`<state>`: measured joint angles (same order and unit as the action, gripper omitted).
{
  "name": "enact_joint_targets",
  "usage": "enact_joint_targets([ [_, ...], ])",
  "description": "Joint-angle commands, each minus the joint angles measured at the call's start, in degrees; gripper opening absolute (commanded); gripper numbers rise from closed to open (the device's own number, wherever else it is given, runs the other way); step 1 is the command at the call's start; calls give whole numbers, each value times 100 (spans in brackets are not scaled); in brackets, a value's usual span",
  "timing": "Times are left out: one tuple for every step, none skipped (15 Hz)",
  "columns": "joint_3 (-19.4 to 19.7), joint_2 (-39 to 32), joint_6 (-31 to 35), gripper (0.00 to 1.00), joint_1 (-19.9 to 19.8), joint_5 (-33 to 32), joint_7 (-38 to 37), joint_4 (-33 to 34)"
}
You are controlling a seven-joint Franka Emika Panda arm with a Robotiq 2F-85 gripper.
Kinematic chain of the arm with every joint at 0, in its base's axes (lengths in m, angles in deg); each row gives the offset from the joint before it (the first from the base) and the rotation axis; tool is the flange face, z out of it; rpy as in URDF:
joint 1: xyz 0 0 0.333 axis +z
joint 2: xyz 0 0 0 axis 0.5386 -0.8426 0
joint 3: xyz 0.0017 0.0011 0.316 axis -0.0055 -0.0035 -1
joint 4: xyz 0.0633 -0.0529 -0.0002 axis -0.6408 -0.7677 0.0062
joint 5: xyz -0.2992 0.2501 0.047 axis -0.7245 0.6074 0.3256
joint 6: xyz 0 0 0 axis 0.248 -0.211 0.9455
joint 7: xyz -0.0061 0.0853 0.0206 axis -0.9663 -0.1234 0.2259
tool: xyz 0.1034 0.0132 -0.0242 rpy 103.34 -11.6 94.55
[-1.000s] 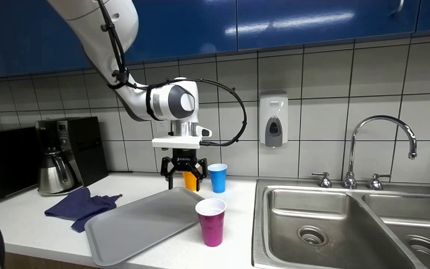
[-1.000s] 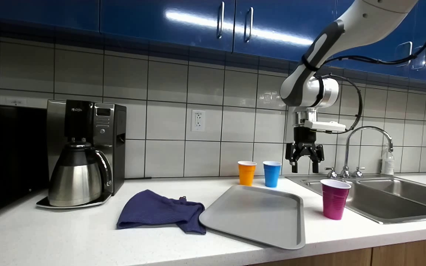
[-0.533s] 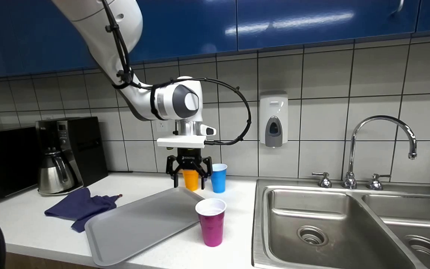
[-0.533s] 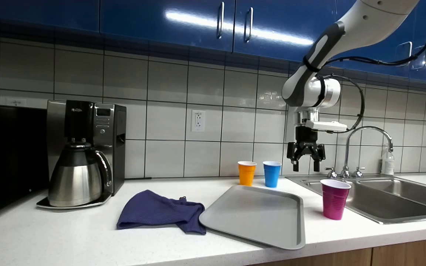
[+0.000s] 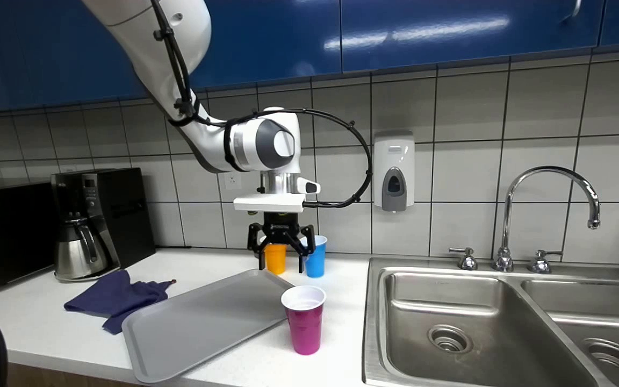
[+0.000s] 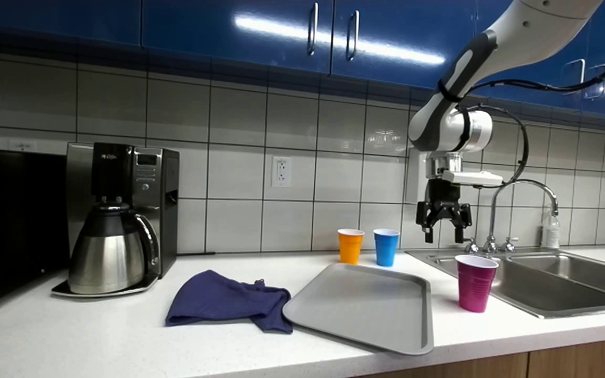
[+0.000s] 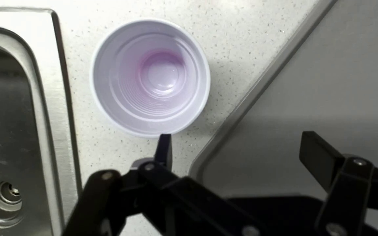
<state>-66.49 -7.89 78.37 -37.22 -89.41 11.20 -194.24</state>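
One black two-fingered gripper (image 6: 444, 237) hangs spread wide, holding nothing; the upright magenta plastic cup (image 5: 305, 325) stands lower, off toward the stainless-steel sink (image 5: 375, 322), beside the gray rectangular tray (image 5: 207, 322).

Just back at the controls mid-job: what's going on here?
Nothing is being held: the end effector hangs open in the air above the counter, apart from everything. Nearest to it seems to be the magenta cup, which stands upright between the gray tray and the sink. The orange cup and the blue cup stand upright farther back, near the tiled wall. The purple cloth lies crumpled beside the gray tray.
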Motion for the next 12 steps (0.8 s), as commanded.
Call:
enact_joint_targets([
  [-12, 355, 15, 100, -84, -181, 59, -304],
  [-9, 407, 6, 100, -89, -188, 58, -364],
  [-6, 447, 4, 100, -93, -197, 57, -413],
  [0, 501, 1, 100, -97, -201, 53, -486],
  [6, 550, 2, 100, -98, -208, 50, -545],
  [14, 597, 2, 100, -101, -210, 48, -609],
  [23, 631, 16, 100, -104, -216, 41, -661],
  [33, 661, 26, 100, -106, -223, 38, -707],
  [48, 673, 63, 100, -110, -242, 27, -752],
  [63, 681, 87, 100, -112, -261, 23, -788],
  [76, 684, 109, 100, -115, -280, 22, -820],
  [83, 673, 133, 100, -119, -305, 30, -845],
])
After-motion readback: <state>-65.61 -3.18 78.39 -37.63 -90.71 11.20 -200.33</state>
